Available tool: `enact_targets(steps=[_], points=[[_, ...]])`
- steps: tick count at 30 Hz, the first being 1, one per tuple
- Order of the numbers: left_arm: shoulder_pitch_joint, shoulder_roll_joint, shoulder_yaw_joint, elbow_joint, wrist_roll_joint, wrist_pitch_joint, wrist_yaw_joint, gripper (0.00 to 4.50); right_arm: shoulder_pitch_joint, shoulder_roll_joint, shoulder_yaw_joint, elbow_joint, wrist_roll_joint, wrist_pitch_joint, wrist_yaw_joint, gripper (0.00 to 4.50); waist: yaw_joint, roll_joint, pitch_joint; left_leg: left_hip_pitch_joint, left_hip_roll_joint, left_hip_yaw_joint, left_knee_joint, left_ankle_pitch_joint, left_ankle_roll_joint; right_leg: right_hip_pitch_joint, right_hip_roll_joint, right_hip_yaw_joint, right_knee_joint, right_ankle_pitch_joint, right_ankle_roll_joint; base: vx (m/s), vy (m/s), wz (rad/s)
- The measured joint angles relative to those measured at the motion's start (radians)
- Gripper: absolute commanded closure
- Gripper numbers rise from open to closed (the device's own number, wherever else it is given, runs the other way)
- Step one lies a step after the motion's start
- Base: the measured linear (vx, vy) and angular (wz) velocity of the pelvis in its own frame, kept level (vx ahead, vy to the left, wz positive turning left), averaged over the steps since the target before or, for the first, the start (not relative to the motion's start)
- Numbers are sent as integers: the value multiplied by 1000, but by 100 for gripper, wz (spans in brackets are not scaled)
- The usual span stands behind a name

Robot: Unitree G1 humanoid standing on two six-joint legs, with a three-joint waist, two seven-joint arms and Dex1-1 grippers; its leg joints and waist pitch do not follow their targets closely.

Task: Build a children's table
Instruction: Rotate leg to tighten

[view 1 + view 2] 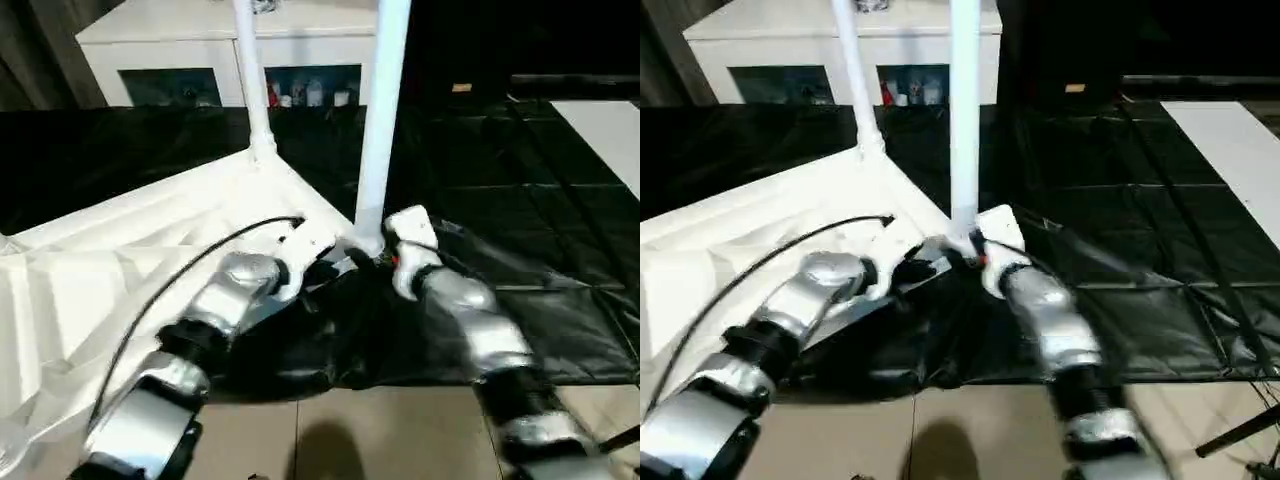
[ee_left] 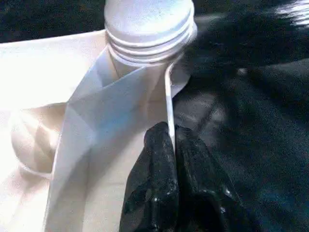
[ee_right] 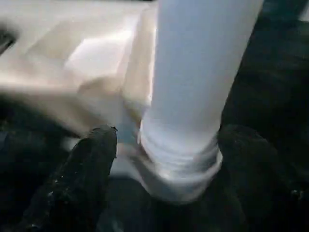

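**Inspector:** Head views first. Where does the work stand?

**Assistant:** The table top lies upside down on the black-covered table, one corner overhanging that table's near edge. Two legs stand upright in it: the far leg at the back corner and the near leg in the corner socket at the near edge. Both arms meet at that near corner, presumably to steady the top while the leg is seated.

**Inspector:** Left wrist view?

**Assistant:** The left gripper is closed, its two black fingers pinching the thin rim of the top just beside the socket. I judge this a bracing hold, keeping the corner from turning.

**Inspector:** Right wrist view?

**Assistant:** The right gripper stands wide, one finger on each side of the leg's ringed base. Whether the pads touch the leg I cannot tell. The placement suits turning or pressing the leg home.

**Inspector:** Remaining work?

**Assistant:** Two legs appear still unfitted.
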Motion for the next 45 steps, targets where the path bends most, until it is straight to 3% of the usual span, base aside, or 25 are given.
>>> enact_targets(steps=[8, 11, 13, 21, 22, 26, 28, 31, 32, 45], points=[[126, 180, -60, -211, -57, -25, -321, 450, 81, -213, 98, -125, 17, -65, 352, 94, 25, 0, 0, 0, 1, 0, 0, 0, 0, 0, 0, -1, 1, -2, 1, 0, 0, 0], [142, 226, -95, -273, -65, -19, -410, 450, 81, -240, 113, -158, 32, -82, 438, 94, 48, 0, 1, 0, 1, 0, 0, 0, 0, 1, 0, -1, 1, -2, 0, 0, 0, 0], [142, 236, -108, -289, -64, -11, -443, 450, 81, -235, 135, -166, 40, -92, 464, 94, 53, 0, 1, -1, 1, 1, 0, 0, 0, 1, 0, 0, 2, -1, 0, 0, 0, 0], [138, 231, -116, -292, -56, -13, -454, 450, 81, -232, 140, -171, 47, -103, 513, 94, 54, -1, 2, -1, 1, 2, 0, 0, 0, 3, 0, 1, 2, -1, 0, 0, 0, 0], [138, 231, -117, -292, -56, -12, -455, 450, 81, -234, 141, -171, 48, -103, 516, 121, 54, -1, 2, -1, 1, 2, 0, 0, 0, 3, 0, 1, 2, -1, 0, 0, 0, 0], [138, 231, -119, -295, -55, -12, -457, 450, 76, -247, 142, -170, 48, -113, 522, 134, 55, -1, 1, -1, 1, 2, 0, 0, 0, 3, 0, 1, 1, -1, 0, 0, 0, 0], [138, 231, -118, -295, -54, -12, -457, 450, 75, -246, 142, -168, 48, -121, 527, 170, 55, -2, 1, -1, 1, 2, 1, 0, 0, 3, 0, 1, 1, -1, 0, 0, 0, 0], [138, 232, -118, -295, -53, -12, -456, 450, 70, -242, 141, -158, 48, -122, 528, 173, 55, -2, 1, -1, 1, 2, 0, 0, 0, 3, 0, 1, 2, -1, 0, 0, 0, 0], [138, 232, -118, -295, -53, -12, -456, 450, 68, -240, 141, -155, 48, -122, 528, 194, 55, -2, 1, -1, 1, 2, 0, 0, 0, 3, 0, 1, 2, -1, 0, 0, 0, 0], [138, 218, -109, -285, -44, -10, -420, 450, 68, -199, 133, -122, 35, -133, 469, 197, 49, -3, 0, 1, 1, 2, 0, 0, 0, 4, 0, 1, 3, -1, -1, 0, 0, 0]])
